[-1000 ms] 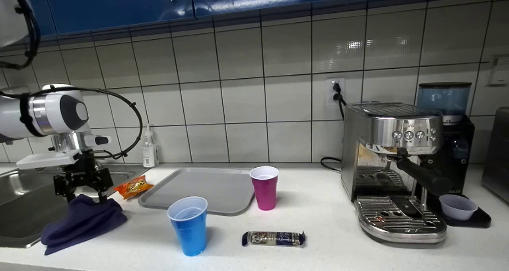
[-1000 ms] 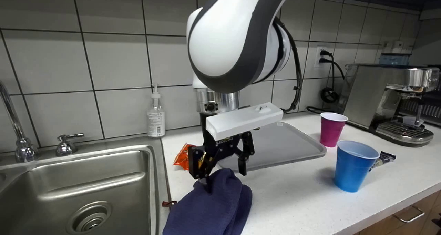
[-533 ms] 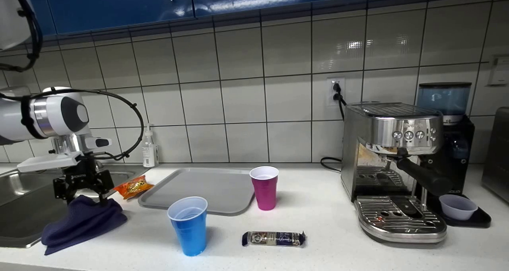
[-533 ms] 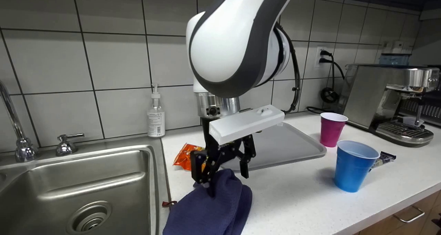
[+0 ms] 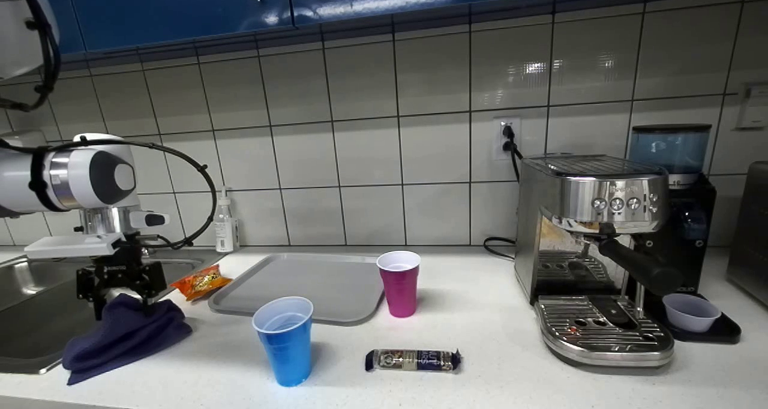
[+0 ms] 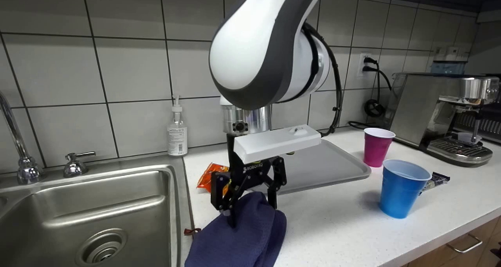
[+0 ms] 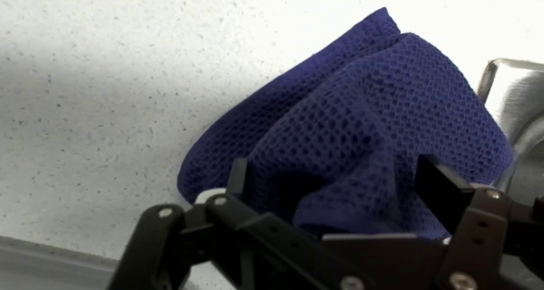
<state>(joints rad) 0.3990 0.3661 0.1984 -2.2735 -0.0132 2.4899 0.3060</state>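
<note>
Dropped a touch and nudged toward the sink (image 6: 98, 190) since the frame half a second back: my gripper (image 7: 333, 171), arm (image 6: 250, 51) along with it. Everything else looks where it was.

Dark blue towel (image 6: 246, 237) lies bunched on the counter (image 6: 332, 228) at the sink's edge, right under me; its bottom end is cut off in that exterior view. Jaws spread wide, fingers (image 7: 440, 188) either side of the raised fold, cloth between but not clamped. Tip contact hard to call: fold and fingertips overlap in both exterior views, and the wrist view shows the fingers dark and soft. I also block the towel's near end there myself.

Cut-offs: arm runs out of frame in both exterior views; sink is just a corner at the wrist view's right border. Gray strip (image 7: 46, 264) low in that view's left corner, too little showing to name.

Orange snack bag (image 6: 207, 176) and gray tray (image 6: 325, 165): both partly behind me in an exterior view. Wrapped bar (image 6: 434, 181) mostly behind the blue cup (image 6: 401, 192) from that side, print hard to read. Pink cup (image 5: 401, 286) stands just beside the tray. Soap bottle (image 6: 177, 136) at the sink's back corner, label unreadable. Reddish scrap (image 6: 191, 231) pokes out by the towel, can't say what.
</note>
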